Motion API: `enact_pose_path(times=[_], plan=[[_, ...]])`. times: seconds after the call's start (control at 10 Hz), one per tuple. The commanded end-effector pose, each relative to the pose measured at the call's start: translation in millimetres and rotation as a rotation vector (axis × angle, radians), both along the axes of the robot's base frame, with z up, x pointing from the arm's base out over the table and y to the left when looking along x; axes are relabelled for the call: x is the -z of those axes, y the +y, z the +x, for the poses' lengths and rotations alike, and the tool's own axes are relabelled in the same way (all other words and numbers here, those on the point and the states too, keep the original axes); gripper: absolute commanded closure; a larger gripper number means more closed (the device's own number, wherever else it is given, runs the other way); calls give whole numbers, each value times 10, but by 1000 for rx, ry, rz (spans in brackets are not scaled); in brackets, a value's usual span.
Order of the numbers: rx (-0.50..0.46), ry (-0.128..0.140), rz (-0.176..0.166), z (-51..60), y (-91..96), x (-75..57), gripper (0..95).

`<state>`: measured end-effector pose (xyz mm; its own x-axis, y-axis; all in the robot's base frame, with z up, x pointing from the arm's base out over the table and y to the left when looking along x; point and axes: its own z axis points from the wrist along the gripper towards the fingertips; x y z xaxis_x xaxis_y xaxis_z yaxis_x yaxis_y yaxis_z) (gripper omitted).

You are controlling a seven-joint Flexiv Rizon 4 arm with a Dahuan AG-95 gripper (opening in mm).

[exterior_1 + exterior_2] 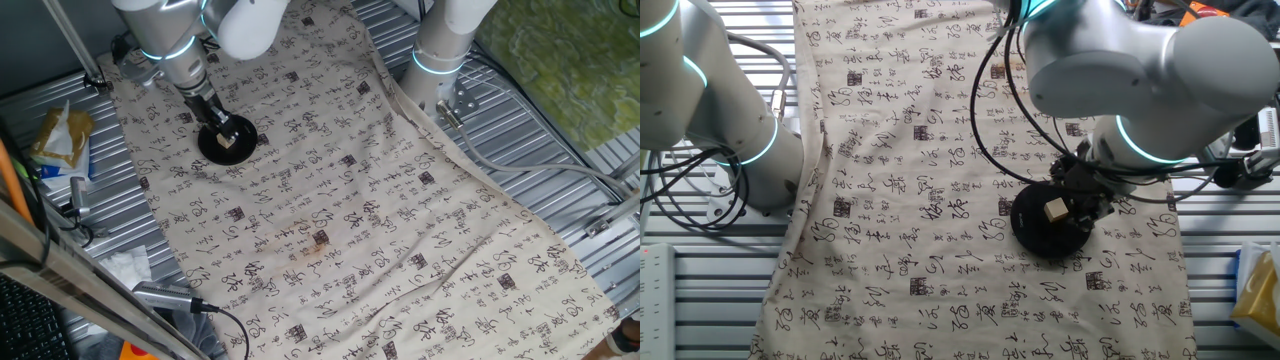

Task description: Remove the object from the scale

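Observation:
The scale [207, 148] is a small flat black disc on the printed cloth at the upper left; in the other fixed view it [1032, 228] lies right of centre. The object, a tiny tan wooden cube [228, 142], rests on the disc near its middle and also shows in the other fixed view [1055, 209]. My gripper [226, 133] is above the disc with its black fingers right at the cube [1068, 208]. The fingers blend into the black disc, so I cannot tell whether they grip the cube.
A cream cloth [340, 220] with black characters covers the table, with a brownish stain [318, 240] near its middle. A second arm's base [440, 50] stands at the back. A yellow packet [60, 135] and cables lie on the metal ribs at the left.

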<state>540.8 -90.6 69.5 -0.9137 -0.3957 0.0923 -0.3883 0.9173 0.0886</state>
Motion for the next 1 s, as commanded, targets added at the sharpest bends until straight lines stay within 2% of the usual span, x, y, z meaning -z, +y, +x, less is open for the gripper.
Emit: enact_pose_path(times=[0.1, 0.7, 0.8, 1.0], plan=[[-1, 0, 2, -1, 1, 2, 380], [36, -5, -8, 26, 33, 14, 380], [41, -16, -10, 26, 33, 13, 380], [59, -19, -15, 26, 33, 13, 380]])
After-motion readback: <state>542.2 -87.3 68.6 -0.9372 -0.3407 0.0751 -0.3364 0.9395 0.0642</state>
